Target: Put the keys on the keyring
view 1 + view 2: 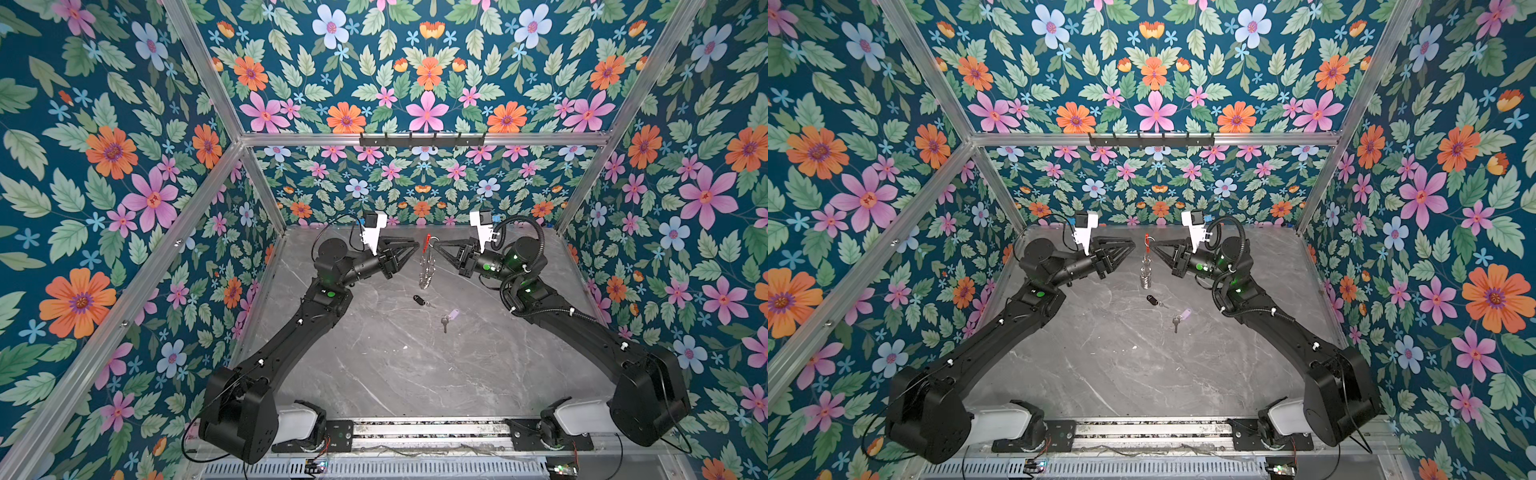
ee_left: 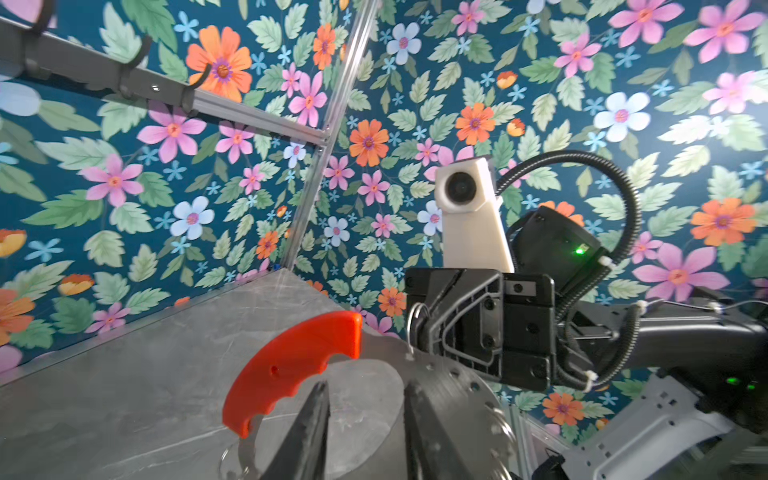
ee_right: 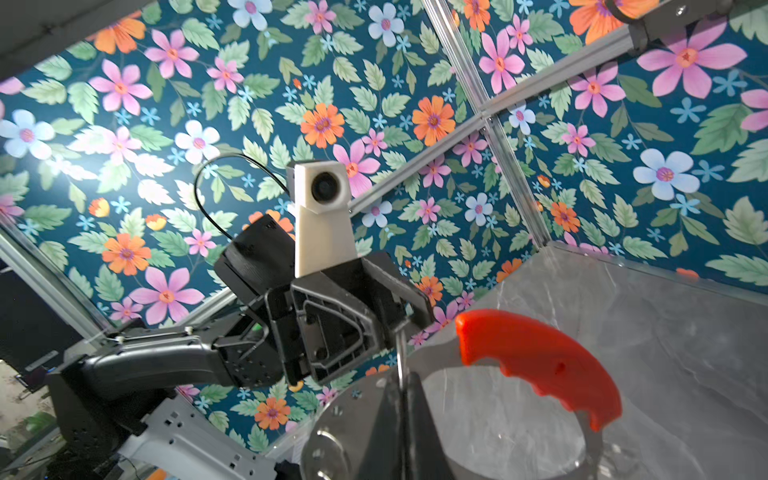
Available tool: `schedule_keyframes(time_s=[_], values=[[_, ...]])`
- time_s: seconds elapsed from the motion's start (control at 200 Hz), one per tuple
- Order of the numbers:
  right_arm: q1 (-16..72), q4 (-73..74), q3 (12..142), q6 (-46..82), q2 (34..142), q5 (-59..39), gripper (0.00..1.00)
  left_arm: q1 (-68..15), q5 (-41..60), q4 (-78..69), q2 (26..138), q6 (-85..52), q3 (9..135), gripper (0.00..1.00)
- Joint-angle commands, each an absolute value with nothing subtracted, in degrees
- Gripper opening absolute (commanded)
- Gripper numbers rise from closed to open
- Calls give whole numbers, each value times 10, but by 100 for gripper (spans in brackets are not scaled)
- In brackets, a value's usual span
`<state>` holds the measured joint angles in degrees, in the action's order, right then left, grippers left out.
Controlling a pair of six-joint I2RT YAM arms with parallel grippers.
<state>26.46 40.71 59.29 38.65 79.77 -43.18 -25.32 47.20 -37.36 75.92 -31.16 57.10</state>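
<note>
The black two-finger left gripper sits above the far part of the grey marble-patterned tabletop, pointing to 3 o'clock in both top views. In the left wrist view its fingers stand spread, with nothing between them; its tip is just beside the red section of the hoop. Whether it touches is not clear.

The small, oblong, plastic black tag lies flat on the tabletop at 6 o'clock from the hanging bunch, apart from it.

The keyring, a large flat metal hoop with a red curved plastic section at its top, hangs off the table between the two grippers at 12 o'clock from the table's middle. Its bunch of small silver rings dangles straight down below the red section.

The black right gripper points to 9 o'clock, facing the left one. In the right wrist view its fingers are pressed together on one of the hoop's small wire rings, next to the red section.

The pale lilac tag of oblong plastic lies at 4 o'clock from the black tag, near it, with a small metal key at its 7 o'clock end.
</note>
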Motion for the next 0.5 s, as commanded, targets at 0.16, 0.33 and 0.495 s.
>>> schedule_keyframes(time_s=[0.16,0.33,0.495], values=[[266,489,607,438,808,-461,0,-257,530,-529,787,-419,579,34],[271,485,619,441,817,-473,0,-264,536,-541,799,-427,584,25],[275,481,628,442,823,-483,0,-265,537,-541,805,-427,589,24]])
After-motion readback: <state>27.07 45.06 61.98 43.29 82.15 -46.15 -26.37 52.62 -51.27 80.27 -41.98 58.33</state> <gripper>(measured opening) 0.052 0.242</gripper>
